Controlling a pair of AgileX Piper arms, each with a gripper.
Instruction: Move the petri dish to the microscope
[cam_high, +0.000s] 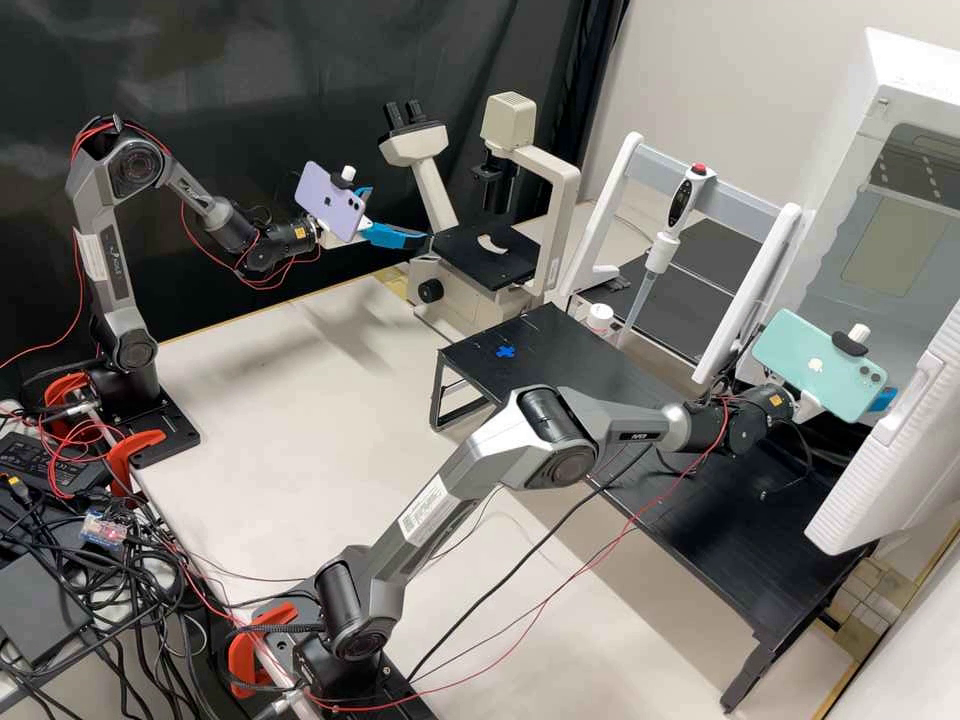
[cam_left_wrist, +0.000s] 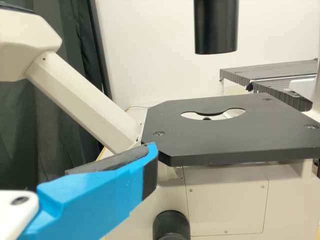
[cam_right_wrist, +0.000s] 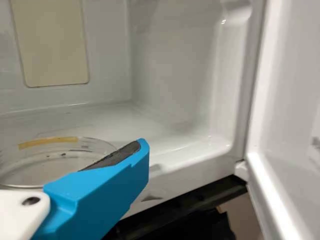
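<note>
**Dish in the chamber, closed gripper beside it**

The petri dish (cam_right_wrist: 47, 165) sits at right in the white chamber (cam_right_wrist: 170, 95), beside the right gripper (cam_high: 883, 398), whose fingers are closed; contact is unclear. Best to straddle the rim evenly, squeeze lightly, lift level and clear the door (cam_right_wrist: 287, 105). The left gripper (cam_high: 398, 218), spread and empty, hangs by the microscope (cam_high: 475, 260), far side. The dish's yellow strip (cam_right_wrist: 48, 142) bears no legible writing; the near arm carries a white label (cam_high: 425, 510).
</note>
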